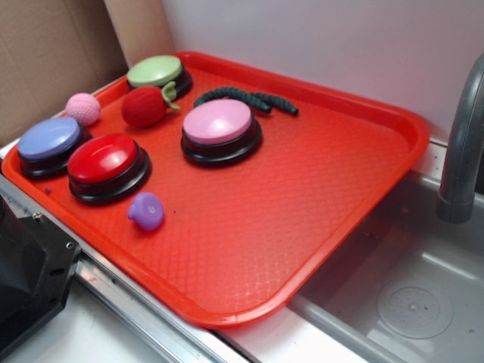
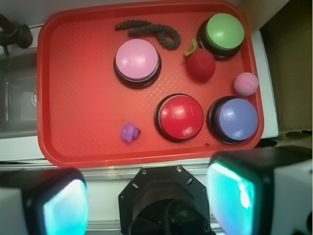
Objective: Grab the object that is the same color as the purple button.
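Four buttons sat on the tray (image 1: 363, 197). The purple toy (image 2: 129, 132) lay untouched just beside the red button (image 2: 179, 117). The tool (image 2: 146, 203) hung wide, empty, well back; reaching down over the toy came next.

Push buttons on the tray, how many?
4: green at a far corner, pink mid-tray, red and purple side by side along the near edge. None look hidden.

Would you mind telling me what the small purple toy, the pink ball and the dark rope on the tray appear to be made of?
Purple toy: probably smooth plastic or rubber; it shows a glossy highlight.
Pink ball: looks knitted or fabric, with a matte, bumpy surface.
Rope: seemingly twisted fibre cord; dark, dull, ridged strands.
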`<act>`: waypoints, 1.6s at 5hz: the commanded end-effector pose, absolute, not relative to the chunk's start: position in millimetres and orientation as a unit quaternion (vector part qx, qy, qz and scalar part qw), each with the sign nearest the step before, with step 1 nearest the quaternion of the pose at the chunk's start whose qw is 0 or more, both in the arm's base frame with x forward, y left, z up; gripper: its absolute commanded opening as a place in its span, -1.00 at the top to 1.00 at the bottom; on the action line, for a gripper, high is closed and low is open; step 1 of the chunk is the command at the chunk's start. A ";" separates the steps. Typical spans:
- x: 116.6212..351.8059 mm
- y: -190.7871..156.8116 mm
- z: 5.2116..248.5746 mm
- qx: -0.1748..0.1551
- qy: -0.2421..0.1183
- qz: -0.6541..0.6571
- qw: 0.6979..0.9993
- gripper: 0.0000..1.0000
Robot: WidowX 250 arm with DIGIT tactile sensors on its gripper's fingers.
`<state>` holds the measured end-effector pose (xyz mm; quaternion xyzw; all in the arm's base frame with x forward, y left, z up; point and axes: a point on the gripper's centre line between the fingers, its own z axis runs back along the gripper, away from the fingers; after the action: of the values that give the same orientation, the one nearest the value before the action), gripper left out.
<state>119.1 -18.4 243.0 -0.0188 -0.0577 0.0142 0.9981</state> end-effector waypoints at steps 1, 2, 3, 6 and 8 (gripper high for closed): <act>119.1 -18.4 243.0 -0.019 -0.058 0.014 0.998 -1.00; 130.4 5.8 192.9 -0.031 0.013 0.101 0.994 -1.00; 125.5 13.9 143.2 -0.047 0.006 0.189 0.981 -1.00; 125.4 -17.1 56.0 -0.068 0.002 0.192 0.979 -1.00; 138.8 -47.0 39.2 -0.066 -0.002 0.134 0.989 -1.00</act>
<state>134.6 -44.5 35.1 -0.0650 0.0088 0.1366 0.9885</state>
